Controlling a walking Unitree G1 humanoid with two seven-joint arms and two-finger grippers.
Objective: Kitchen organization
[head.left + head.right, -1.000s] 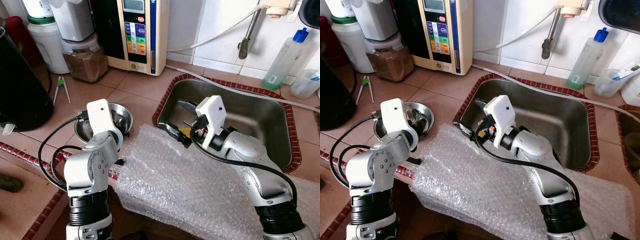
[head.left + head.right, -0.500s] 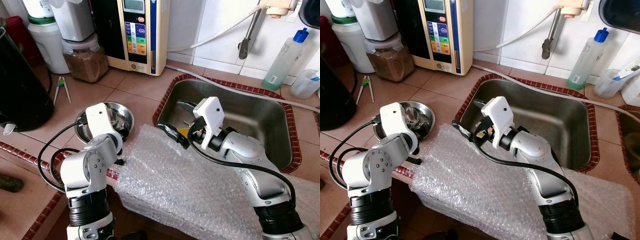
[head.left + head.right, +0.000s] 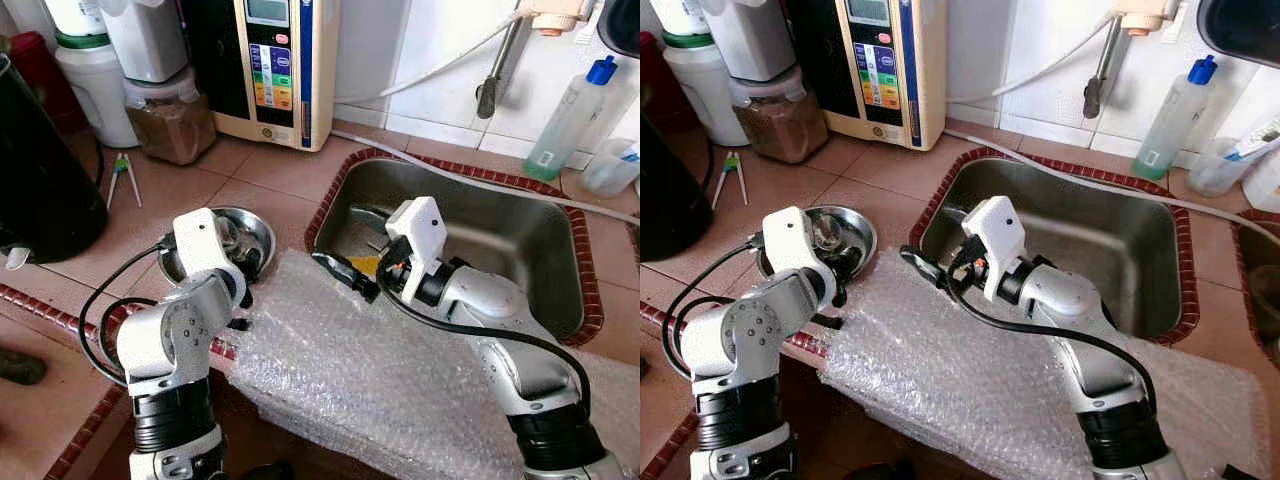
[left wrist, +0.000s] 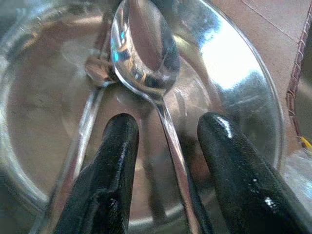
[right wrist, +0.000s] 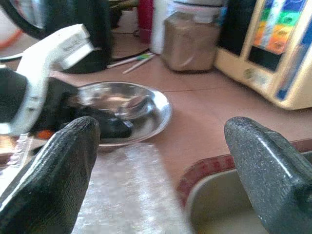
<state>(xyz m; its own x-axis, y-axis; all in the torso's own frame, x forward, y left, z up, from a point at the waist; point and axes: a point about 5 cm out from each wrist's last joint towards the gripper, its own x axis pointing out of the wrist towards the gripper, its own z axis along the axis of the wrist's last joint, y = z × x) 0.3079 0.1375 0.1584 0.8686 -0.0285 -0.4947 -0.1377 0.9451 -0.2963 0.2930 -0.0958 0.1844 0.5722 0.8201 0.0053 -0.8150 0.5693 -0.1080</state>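
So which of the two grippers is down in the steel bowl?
The left gripper: its open jaws straddle the spoon in the steel bowl. The right gripper hovers over the bubble wrap.

Home kitchen: tiled counter, steel sink

The tabletop is faced with terracotta tiles and edged with a dark red patterned border. A stainless sink basin is recessed into it, framed by the same border. The rear wall is clad in white tiles. A metal tap pipe hangs from the wall above the basin, and a white hose runs along the wall. Lighting is even, with bright reflections on the basin's metal.
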